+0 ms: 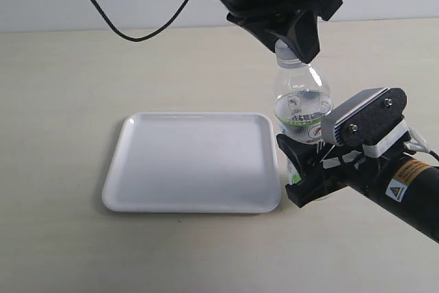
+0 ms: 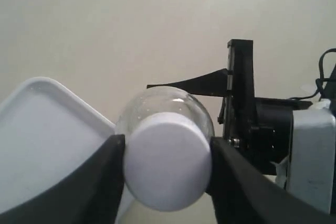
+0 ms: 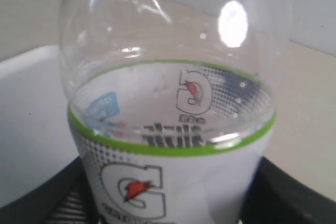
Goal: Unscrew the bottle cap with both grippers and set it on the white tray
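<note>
The clear bottle [image 1: 302,104] with a white-and-green label stands upright just right of the white tray [image 1: 195,162]. Its white cap [image 1: 283,49] sits on the neck, with my left gripper [image 1: 291,46] reaching down from above and shut on it. In the left wrist view the cap [image 2: 167,161] is pinched between both black fingers [image 2: 105,182]. My right gripper [image 1: 305,169] is shut on the bottle's lower body; the right wrist view shows the labelled bottle [image 3: 173,156] filling the space between its dark fingers [image 3: 286,192].
A black cable [image 1: 137,22] loops across the back of the beige table [image 1: 62,73]. The right arm's body [image 1: 405,190] angles in from the lower right corner. The tray [image 2: 42,135] holds nothing.
</note>
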Available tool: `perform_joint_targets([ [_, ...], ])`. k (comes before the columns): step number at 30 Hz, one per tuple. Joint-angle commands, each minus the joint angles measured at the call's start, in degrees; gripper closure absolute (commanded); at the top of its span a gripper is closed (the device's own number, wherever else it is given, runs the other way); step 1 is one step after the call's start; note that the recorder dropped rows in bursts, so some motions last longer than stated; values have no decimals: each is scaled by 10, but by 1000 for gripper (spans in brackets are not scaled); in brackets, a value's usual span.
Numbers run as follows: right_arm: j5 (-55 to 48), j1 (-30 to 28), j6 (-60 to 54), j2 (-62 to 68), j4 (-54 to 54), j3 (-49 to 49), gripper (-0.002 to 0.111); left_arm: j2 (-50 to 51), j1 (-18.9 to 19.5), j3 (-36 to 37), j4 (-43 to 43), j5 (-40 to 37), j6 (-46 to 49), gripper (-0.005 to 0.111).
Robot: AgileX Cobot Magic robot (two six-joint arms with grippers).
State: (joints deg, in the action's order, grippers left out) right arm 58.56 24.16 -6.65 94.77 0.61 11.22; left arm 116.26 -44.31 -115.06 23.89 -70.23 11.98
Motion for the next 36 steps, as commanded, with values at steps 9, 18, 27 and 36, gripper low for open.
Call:
perform_joint_targets([
  [9,28,2,-10,0,-6,1,108,-17,-22,-2,-51,3,-235,107],
  [18,32,2,-7,0,6,1,108,-17,-37,-2,-115,3,-461,107],
  [27,40,2,21,0,-6,1,108,-17,-72,-2,-215,7,-708,107],
  [36,45,2,34,0,-15,1,108,-17,-97,-2,-282,27,-903,107],
])
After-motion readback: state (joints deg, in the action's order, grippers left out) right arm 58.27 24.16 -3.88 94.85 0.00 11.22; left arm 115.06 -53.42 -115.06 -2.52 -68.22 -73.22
